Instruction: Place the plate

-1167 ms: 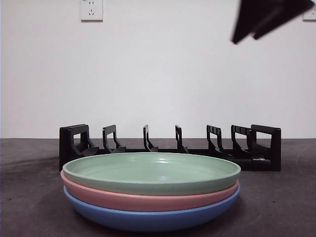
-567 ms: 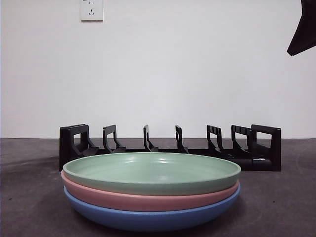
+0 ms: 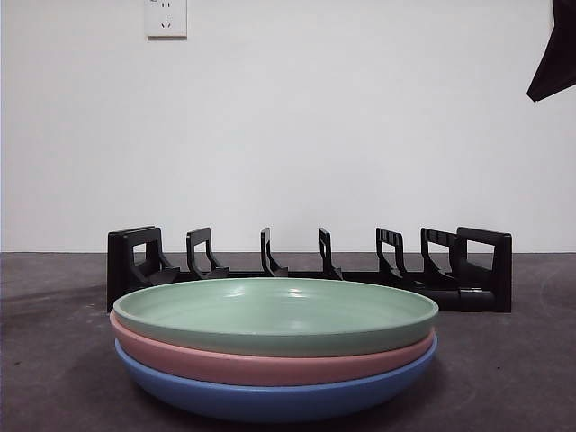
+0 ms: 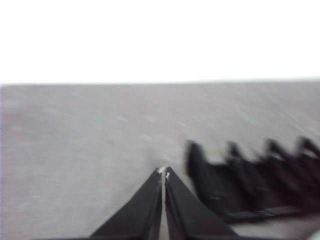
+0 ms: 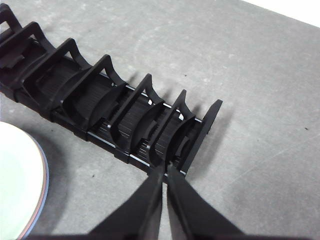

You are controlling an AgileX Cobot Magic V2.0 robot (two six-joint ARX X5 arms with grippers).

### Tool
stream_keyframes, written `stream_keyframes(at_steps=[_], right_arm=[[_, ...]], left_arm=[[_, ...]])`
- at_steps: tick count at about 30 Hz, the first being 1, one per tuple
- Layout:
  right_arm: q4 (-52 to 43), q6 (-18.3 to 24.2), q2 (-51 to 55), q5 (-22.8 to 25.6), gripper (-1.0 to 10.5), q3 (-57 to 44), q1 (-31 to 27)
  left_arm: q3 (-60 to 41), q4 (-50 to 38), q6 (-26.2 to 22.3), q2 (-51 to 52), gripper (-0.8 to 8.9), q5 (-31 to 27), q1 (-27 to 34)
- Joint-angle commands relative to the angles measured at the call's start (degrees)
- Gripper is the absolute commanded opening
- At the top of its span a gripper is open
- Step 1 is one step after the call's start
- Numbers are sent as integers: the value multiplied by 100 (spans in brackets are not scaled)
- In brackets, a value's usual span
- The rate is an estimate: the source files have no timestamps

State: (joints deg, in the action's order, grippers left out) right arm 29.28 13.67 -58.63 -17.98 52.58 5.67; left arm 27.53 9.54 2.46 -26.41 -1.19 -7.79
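Observation:
A stack of three plates sits near the front of the table: a green plate [image 3: 275,312] on top, a pink plate [image 3: 270,363] under it and a blue plate [image 3: 274,399] at the bottom. Behind it stands a black slotted plate rack [image 3: 310,267], with nothing in its slots. The right wrist view shows the rack [image 5: 105,107] and the green plate's edge [image 5: 17,180]. My right gripper [image 5: 164,169] is shut and empty, above the rack's end. It shows as a black tip [image 3: 553,63] at the front view's top right. My left gripper [image 4: 163,173] is shut and empty over the table beside the rack [image 4: 250,185].
The grey table [image 3: 522,378] runs back to a white wall with a socket [image 3: 166,16] at the top left.
The black gripper tip at the top right of the front view has moved right and slightly down, almost out of the picture. The plates and rack have not moved.

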Motion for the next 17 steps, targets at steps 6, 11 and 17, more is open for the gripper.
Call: stream_keyframes(at_steps=[6,11,17], right_arm=[[-57,13,-39,-4,14,72,13],[-76,15,-42,-2,14,72,13],[-90,15,-39,-4,14,72,13]], left_arm=[[-2479,-595,-48,2162,8,-24,656],[-2680,-162,-35,2627,8,-31,927],[-2680,-173,-33,2623,8,-28,942]])
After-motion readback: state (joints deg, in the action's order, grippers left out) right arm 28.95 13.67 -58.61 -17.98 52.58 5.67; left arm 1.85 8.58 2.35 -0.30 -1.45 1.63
